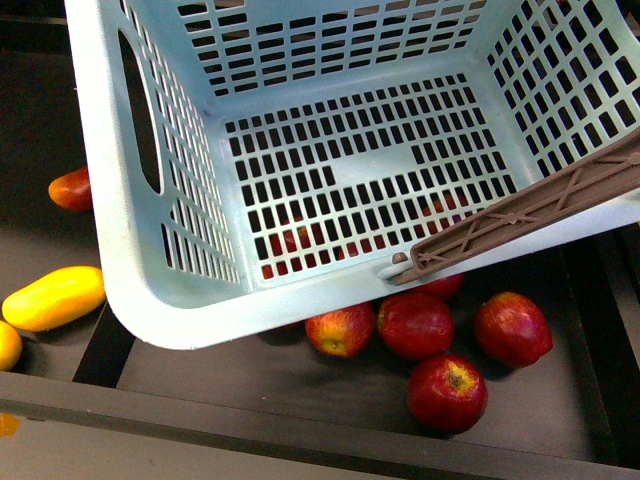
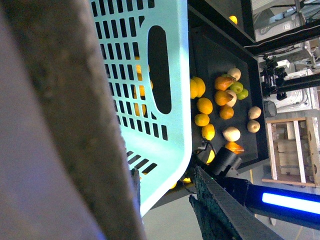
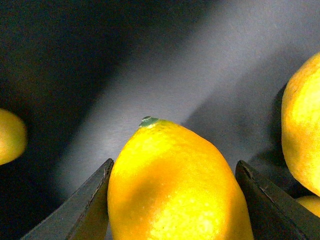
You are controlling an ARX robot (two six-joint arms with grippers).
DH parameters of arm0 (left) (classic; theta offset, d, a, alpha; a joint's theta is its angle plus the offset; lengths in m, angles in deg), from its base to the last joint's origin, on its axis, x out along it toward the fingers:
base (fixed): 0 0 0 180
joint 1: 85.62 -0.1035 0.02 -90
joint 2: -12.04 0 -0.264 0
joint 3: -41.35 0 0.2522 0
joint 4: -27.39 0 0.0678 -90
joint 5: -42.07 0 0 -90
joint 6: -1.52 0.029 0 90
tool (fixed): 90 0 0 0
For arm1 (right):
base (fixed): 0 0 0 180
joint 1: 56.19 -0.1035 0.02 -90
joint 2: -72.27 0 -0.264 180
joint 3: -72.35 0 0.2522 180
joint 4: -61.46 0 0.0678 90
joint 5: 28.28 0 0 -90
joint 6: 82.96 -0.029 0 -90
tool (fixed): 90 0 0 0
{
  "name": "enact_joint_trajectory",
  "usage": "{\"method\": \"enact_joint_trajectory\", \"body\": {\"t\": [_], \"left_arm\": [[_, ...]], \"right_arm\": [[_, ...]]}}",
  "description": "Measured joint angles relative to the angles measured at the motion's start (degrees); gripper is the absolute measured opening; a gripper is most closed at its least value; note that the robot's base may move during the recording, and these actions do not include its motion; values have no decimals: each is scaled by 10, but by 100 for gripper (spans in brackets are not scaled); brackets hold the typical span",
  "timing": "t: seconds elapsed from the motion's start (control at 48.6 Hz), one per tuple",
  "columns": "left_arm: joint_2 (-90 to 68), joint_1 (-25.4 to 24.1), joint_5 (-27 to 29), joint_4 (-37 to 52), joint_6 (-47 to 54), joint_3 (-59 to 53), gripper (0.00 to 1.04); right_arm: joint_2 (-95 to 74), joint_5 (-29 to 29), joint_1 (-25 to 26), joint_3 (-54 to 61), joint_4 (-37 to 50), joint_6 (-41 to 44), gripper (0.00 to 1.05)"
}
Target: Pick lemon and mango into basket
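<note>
My right jaws straddle the lemon, close on both flanks; whether they grip it yet I cannot tell. My left jaws hold the tilted basket by its rim. The basket is empty, and the mango lies outside it. Both fruits are yet to go in.

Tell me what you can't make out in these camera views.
Front view: basket partly hides apples; no gripper visible.
Left wrist view: blurred foreground shape hides what holds the basket.
Right wrist view: lemon cut off by edge; right gripper contact unclear.
</note>
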Motion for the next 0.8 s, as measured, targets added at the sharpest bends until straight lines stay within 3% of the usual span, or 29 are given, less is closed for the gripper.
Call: {"method": "enact_joint_trajectory", "body": {"t": [0.206, 0.432, 0.577, 0.803], "left_arm": [[0, 0, 0, 0, 0, 0, 31], [0, 0, 0, 0, 0, 0, 31], [0, 0, 0, 0, 0, 0, 31], [0, 0, 0, 0, 0, 0, 31]], "right_arm": [[165, -85, 10, 71, -16, 22, 63], [426, -179, -15, 149, -106, 38, 63], [616, -194, -95, 171, -164, 22, 63], [704, -107, -277, 161, -172, -23, 63]]}}
